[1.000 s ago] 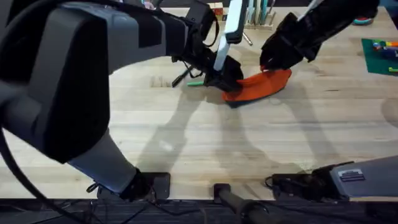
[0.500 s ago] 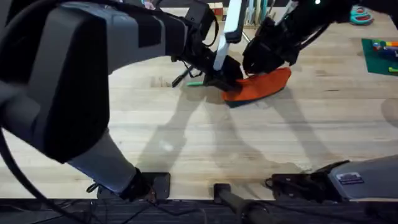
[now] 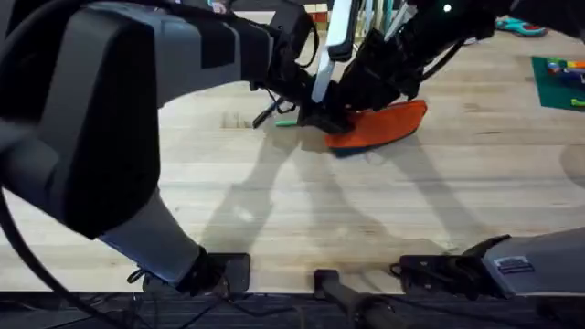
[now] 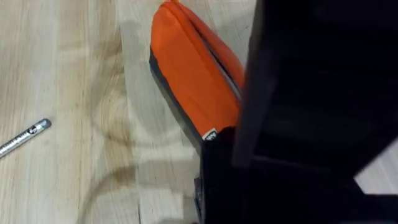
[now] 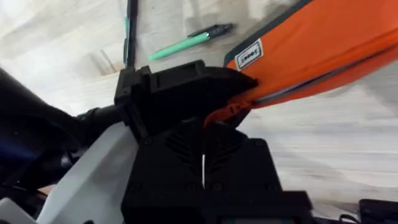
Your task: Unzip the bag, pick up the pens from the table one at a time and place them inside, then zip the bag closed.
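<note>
The orange bag (image 3: pixel 388 123) lies on the table (image 3: pixel 274 192) at the far middle. My left gripper (image 3: pixel 320 114) is shut on the bag's left end, by the small white label (image 5: pixel 249 56). My right gripper (image 3: pixel 361 91) comes down from the far right onto the top of the bag near that same end. It is shut over the zipper line, with orange fabric at the zipper (image 5: pixel 221 113) running into its tips. The green pen (image 5: pixel 183 43) and the black pen (image 5: pixel 130 31) lie just left of the bag. The silver pen (image 4: pixel 25 138) rests apart on the wood.
A green mat (image 3: pixel 558 82) with small coloured items sits at the right edge. Teal scissors (image 3: pixel 516 26) and a holder of tools (image 3: pixel 379 23) stand along the back. The left arm's large dark body (image 3: pixel 110 119) hangs over the table's left half.
My right gripper has slid left along the top of the bag, from its middle to close beside the left gripper. The left gripper has stayed put.
</note>
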Controlling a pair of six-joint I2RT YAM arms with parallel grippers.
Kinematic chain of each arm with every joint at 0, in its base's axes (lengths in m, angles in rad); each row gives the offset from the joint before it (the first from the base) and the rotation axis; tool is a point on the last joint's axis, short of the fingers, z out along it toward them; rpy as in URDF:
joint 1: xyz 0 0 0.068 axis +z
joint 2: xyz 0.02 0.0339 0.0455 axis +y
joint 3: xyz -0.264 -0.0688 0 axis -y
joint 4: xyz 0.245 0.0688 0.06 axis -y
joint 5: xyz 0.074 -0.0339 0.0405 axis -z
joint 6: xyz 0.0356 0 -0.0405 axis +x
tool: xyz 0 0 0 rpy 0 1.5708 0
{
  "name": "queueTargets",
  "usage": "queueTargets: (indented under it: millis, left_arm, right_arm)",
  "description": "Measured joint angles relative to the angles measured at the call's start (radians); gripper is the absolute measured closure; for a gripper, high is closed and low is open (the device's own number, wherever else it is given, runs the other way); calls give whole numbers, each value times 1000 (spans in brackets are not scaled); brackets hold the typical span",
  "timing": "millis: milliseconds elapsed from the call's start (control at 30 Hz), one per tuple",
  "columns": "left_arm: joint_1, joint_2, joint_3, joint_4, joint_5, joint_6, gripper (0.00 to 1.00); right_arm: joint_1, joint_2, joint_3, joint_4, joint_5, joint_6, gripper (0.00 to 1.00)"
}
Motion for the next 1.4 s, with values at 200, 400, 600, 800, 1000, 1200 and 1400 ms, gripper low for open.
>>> queueTargets:
  millis: [200,400,600,800,1000,1200,1400]
  left_arm:
    - [0,0,0,0,0,0,958]
    - [14,0,0,0,1,-2,958]
    - [29,0,0,0,1,-5,958]
    - [29,0,0,0,1,-4,958]
    - [29,0,0,0,1,-4,958]
    - [21,0,0,0,0,-4,958]
    - [-4,0,0,-3,-8,-4,958]
  right_arm:
    - [0,0,0,2,-13,3,970]
    - [-12,0,2,-44,7,10,224]
    - [-17,0,2,-56,23,10,6]
    - [-17,0,2,-56,23,11,7]
    - [-18,0,2,-56,23,11,6]
    - [-47,0,2,-78,-8,-13,6]
    - [-131,0,11,-147,-76,-35,5]
